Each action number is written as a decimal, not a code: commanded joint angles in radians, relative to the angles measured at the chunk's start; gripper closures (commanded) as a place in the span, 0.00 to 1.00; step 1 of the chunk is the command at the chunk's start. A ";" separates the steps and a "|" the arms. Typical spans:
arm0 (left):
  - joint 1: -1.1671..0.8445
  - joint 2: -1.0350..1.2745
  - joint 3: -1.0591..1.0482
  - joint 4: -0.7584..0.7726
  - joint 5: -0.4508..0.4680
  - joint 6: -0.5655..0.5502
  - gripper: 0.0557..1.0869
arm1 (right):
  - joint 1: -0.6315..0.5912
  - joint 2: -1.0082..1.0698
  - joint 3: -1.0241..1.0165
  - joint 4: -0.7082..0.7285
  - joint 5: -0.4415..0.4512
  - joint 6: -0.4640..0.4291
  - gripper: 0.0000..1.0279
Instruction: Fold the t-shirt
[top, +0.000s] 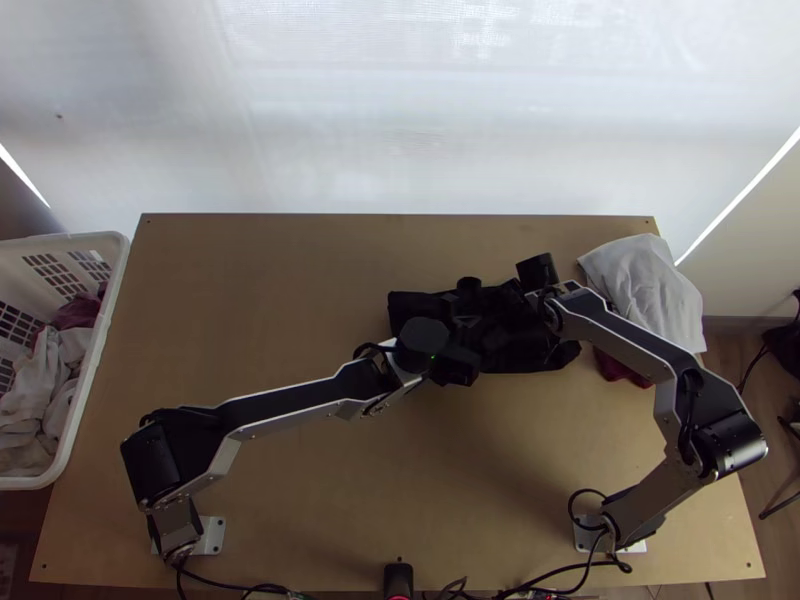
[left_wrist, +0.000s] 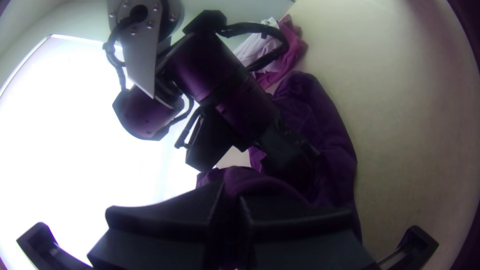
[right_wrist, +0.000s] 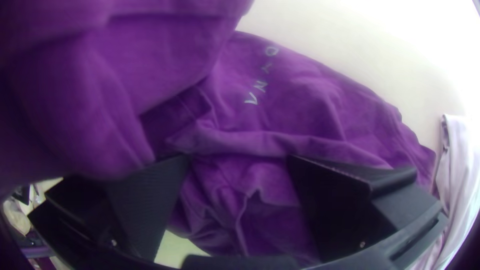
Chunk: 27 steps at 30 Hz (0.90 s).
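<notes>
The t-shirt (top: 525, 355) lies bunched on the far half of the table (top: 300, 300), right of the middle, with both grippers working at it. The left gripper (left_wrist: 230, 192) has its fingers nearly together, and cloth shows in the narrow gap — a pinch on the shirt, I judge, meant to hold one part while the other side is sorted. That would explain the smooth, rounded swell of fabric that stands high beside the right gripper (right_wrist: 239, 160).

The right gripper's fingers are wide apart over loose, creased cloth, with nothing clamped between them. The likely reason is to pick out an edge or layer to pair with the left one's grip; closing here could gather several wrinkled layers at once. The fabric is soft and dark purple, thin enough to ridge sharply, with small pale lettering on a flatter stretch. The fingers are flat, black and broad, better suited to a fold than to a single thin ply.

No neat fold is visible, so the work looks early. A pale crumpled cloth (top: 645, 285) and a dark red one (top: 620, 370) sit together at the right edge — set aside, perhaps, to leave working room. At the far left, a slatted white plastic basket (top: 122, 290) holds more laundry (top: 40, 390).
</notes>
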 joint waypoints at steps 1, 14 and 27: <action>-0.004 0.011 0.016 0.003 -0.002 -0.003 0.95 | -0.015 -0.071 -0.013 -0.053 0.001 0.008 0.05; -0.006 0.001 -0.007 0.035 -0.012 -0.011 0.95 | -0.075 -0.206 -0.010 -0.085 0.001 -0.001 0.05; -0.035 0.161 0.185 0.054 -0.012 -0.003 0.95 | -0.207 -0.309 -0.029 -0.154 -0.002 -0.042 0.05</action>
